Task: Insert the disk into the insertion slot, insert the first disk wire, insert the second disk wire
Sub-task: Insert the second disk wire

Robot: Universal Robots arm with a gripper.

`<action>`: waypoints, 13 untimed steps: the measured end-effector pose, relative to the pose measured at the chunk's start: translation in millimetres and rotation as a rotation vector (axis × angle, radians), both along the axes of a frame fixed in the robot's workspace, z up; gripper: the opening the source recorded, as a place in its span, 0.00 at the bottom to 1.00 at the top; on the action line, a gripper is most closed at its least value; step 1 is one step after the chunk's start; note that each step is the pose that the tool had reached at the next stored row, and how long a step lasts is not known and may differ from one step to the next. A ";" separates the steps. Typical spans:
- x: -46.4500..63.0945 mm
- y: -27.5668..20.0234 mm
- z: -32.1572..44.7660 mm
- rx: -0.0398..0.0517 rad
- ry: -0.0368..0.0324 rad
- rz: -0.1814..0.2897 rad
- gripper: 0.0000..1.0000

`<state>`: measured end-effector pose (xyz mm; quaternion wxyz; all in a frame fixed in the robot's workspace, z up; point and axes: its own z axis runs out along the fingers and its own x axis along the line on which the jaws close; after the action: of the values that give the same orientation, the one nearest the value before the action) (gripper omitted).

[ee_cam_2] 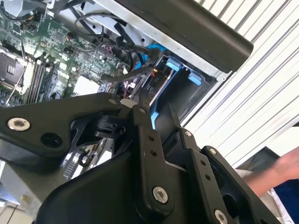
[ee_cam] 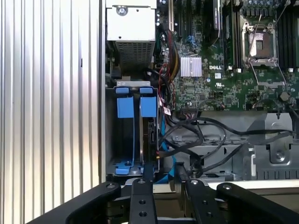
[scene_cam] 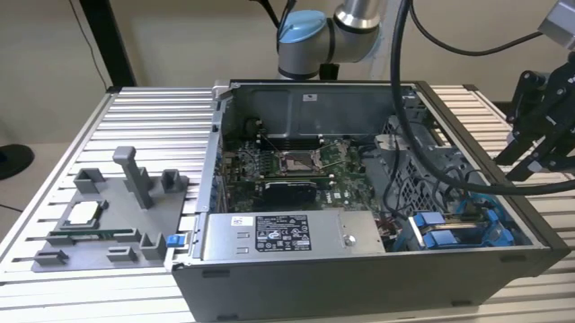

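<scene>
Fingers apart and empty, the gripper [ee_cam: 164,173] hangs by the edge of the computer case [scene_cam: 359,289] near the blue-railed insertion slot [ee_cam: 124,108]; whether disk and wires [ee_cam: 189,140] are in, I can't tell.

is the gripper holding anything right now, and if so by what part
Nothing is held: the gripper is open, with nothing between its fingers.

Set in the case's corner at the exterior view's right: slot [scene_cam: 433,222], a grey metal bay with two bright blue tabs and blue rails. In the first wrist view, a dark narrow edge inside beside one tab, perhaps the disk [ee_cam: 151,135] standing on edge; unclear. Black wires [ee_cam: 180,145] curling just beside, ends hidden.
</scene>
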<state>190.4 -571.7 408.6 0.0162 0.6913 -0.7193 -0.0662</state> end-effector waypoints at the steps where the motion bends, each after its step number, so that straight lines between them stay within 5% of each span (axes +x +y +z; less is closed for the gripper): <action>1: 1.8 0.1 -1.2 -0.0002 -0.0003 0.001 1.00; 13: 16.1 1.1 -22.3 -0.0002 -0.0010 0.016 1.00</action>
<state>206.5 -570.6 386.3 0.0164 0.6969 -0.7139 -0.0657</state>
